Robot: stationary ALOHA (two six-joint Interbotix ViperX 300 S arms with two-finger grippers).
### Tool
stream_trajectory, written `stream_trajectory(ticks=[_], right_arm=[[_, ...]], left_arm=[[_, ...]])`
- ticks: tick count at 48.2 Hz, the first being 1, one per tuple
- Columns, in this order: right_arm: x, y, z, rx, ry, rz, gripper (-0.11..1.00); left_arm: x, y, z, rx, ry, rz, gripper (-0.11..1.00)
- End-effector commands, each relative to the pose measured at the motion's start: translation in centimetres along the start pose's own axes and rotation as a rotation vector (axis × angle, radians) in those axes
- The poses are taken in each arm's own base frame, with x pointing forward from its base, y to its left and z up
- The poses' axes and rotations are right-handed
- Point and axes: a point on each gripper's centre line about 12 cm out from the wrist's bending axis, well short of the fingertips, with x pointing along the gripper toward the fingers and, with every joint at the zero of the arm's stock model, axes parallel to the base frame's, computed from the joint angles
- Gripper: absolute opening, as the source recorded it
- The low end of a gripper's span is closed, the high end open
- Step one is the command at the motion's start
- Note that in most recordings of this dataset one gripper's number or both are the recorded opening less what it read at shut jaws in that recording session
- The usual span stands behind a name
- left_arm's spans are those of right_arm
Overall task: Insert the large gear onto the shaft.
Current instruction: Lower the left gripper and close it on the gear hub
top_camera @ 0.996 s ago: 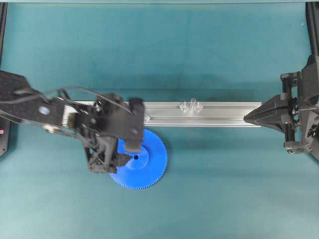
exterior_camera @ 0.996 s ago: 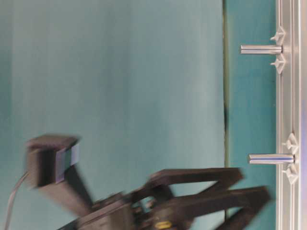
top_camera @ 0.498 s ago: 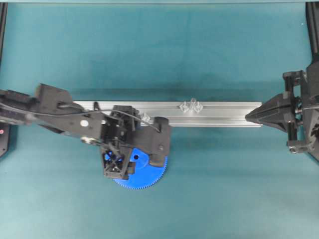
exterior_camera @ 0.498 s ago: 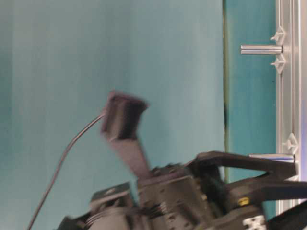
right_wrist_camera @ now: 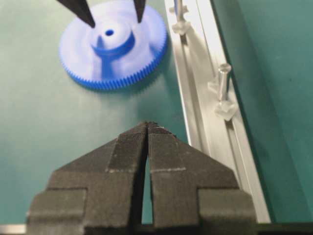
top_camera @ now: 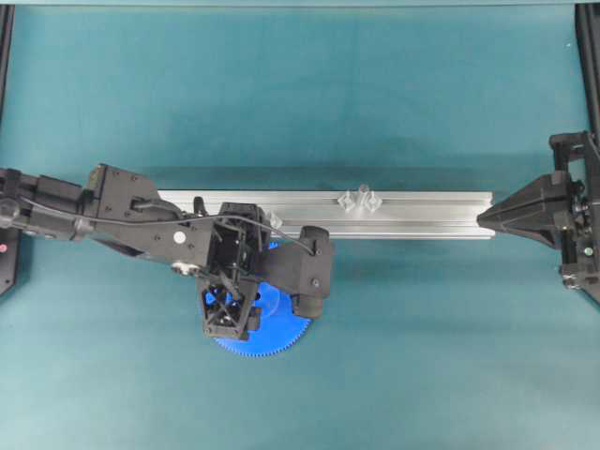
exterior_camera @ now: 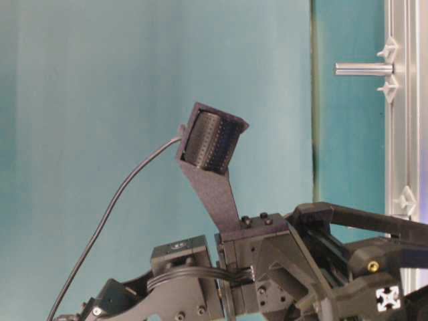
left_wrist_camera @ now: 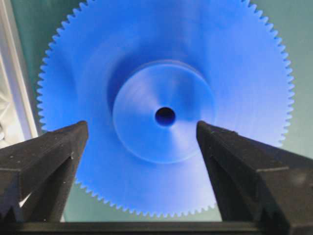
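Blue plastic fills our left wrist view: the large gear (left_wrist_camera: 166, 110) lies flat on the green table mat (top_camera: 422, 356), hub up, its bore hole plainly visible and empty. Our left gripper (left_wrist_camera: 142, 134) hangs directly over it with its jaws spread wide, one fingertip to each side of the raised hub (left_wrist_camera: 164, 112), and nothing is clamped between them; we cannot tell whether the tips touch the gear's face. From overhead, the gear (top_camera: 281, 333) sits just in front of the aluminium rail (top_camera: 422, 214), mostly hidden under our left arm. Two pins stand on clear mounts on that rail. In the right wrist view one (right_wrist_camera: 224, 78) is in plain sight and the other (right_wrist_camera: 179, 10) is cut off at the top edge, so we cannot tell from here which is the taller shaft. Our right gripper (right_wrist_camera: 147, 128) waits at the far end of the rail, jaws pressed together and holding nothing. We judge the task to be at its very start: the gear is not yet grasped. Closing on the hub, lifting, carrying it to the shaft and lowering the bore over it all remain.
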Motion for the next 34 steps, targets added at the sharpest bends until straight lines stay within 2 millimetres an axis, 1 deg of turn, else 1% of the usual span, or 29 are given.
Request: stream_trajectory(ticks=[1, 6, 14, 34], right_arm=[[0.0, 0.0, 0.2, 0.026, -0.003, 0.001, 0.06], [0.0, 0.0, 0.1, 0.043, -0.003, 0.001, 0.06], [0.0, 0.0, 0.1, 0.041, -0.005, 0.0, 0.06], [-0.3, 0.0, 0.1, 0.041, -0.015, 0.003, 0.06]], left_arm=[[-0.7, -0.7, 1.1, 0.012, -0.036, -0.005, 0.93], [-0.2, -1.3, 1.2, 0.019, -0.028, -0.01, 0.93], [0.6, -1.4, 0.8, 0.006, -0.007, -0.011, 0.93], [0.9, -1.4, 0.9, -0.002, -0.02, -0.012, 0.93]])
